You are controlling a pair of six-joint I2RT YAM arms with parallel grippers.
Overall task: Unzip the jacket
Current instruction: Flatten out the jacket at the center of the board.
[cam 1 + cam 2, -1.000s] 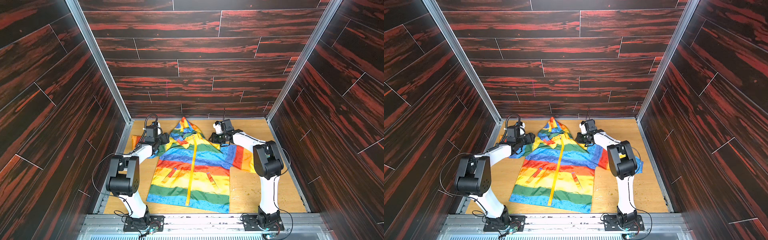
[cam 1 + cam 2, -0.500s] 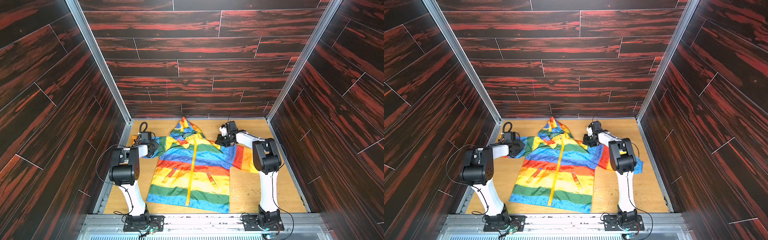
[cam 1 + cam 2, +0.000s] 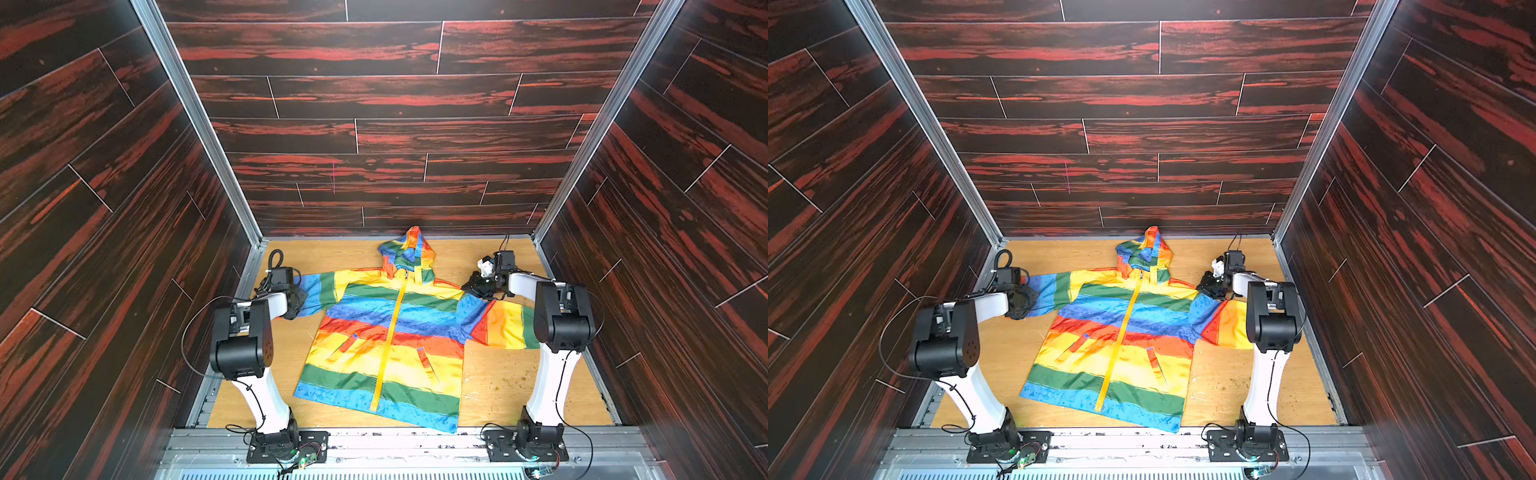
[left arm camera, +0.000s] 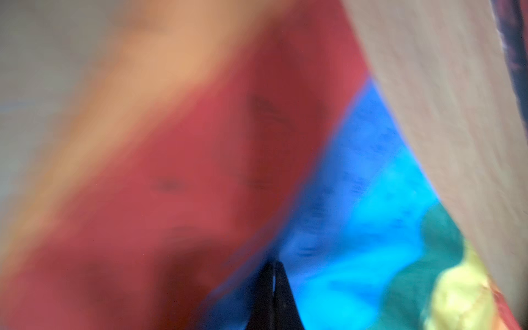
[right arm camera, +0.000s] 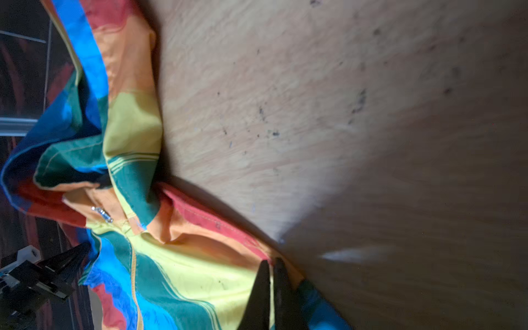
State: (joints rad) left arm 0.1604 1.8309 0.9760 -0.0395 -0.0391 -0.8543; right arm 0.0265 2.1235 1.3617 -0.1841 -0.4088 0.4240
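Observation:
The rainbow-striped jacket [image 3: 374,345] [image 3: 1113,340] lies flat on the wooden table, hood toward the back wall. Its yellow zipper [image 3: 392,332] is closed up to the collar, and the silver pull [image 5: 102,214] lies at the neck. My left gripper [image 3: 300,298] [image 3: 1027,297] is shut on the end of the left sleeve, which is stretched out sideways. The left wrist view is blurred: the shut left gripper [image 4: 273,267] lies against red and blue fabric. My right gripper [image 3: 469,286] [image 3: 1204,284] [image 5: 273,263] is shut on yellow fabric at the right shoulder's edge.
Dark red wood-pattern walls close in the table [image 3: 519,374] on three sides. The right sleeve [image 3: 503,328] runs under the right arm's elbow. Small crumbs [image 3: 498,386] dot the wood beside the hem. A metal rail [image 3: 395,444] with both arm bases runs along the front.
My left gripper has closed and moved left toward the wall, drawing the left sleeve out straight. My right gripper has closed further and shifted right at the shoulder.

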